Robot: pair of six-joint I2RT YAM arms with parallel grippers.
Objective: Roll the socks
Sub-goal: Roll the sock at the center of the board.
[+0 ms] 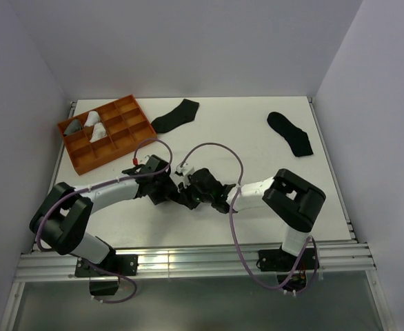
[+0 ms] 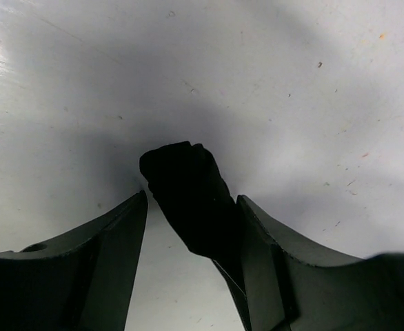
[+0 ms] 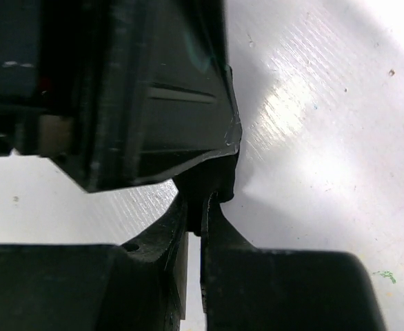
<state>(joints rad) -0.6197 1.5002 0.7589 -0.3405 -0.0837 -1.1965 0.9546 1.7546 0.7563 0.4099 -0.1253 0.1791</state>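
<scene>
A bunched black sock (image 2: pixel 187 186) lies between the fingers of my left gripper (image 2: pixel 192 197). It leans on the right finger (image 2: pixel 271 262), and bare table shows between it and the left finger, so this gripper is open. My right gripper (image 3: pixel 200 207) is shut on a thin fold of the same black sock (image 3: pixel 203 185), right under the left gripper's body (image 3: pixel 119 89). In the top view the two grippers meet at mid-table, left gripper (image 1: pixel 176 189) against right gripper (image 1: pixel 196 191), and they hide the sock. Two more black socks lie flat at the back, one (image 1: pixel 176 115) at centre and one (image 1: pixel 290 132) to the right.
An orange divided tray (image 1: pixel 123 131) sits at the back left, with two white sock rolls (image 1: pixel 95 124) and a grey one (image 1: pixel 73 127) in its compartments. Purple cables (image 1: pixel 216 148) loop above both arms. Walls close in the table on the left, back and right.
</scene>
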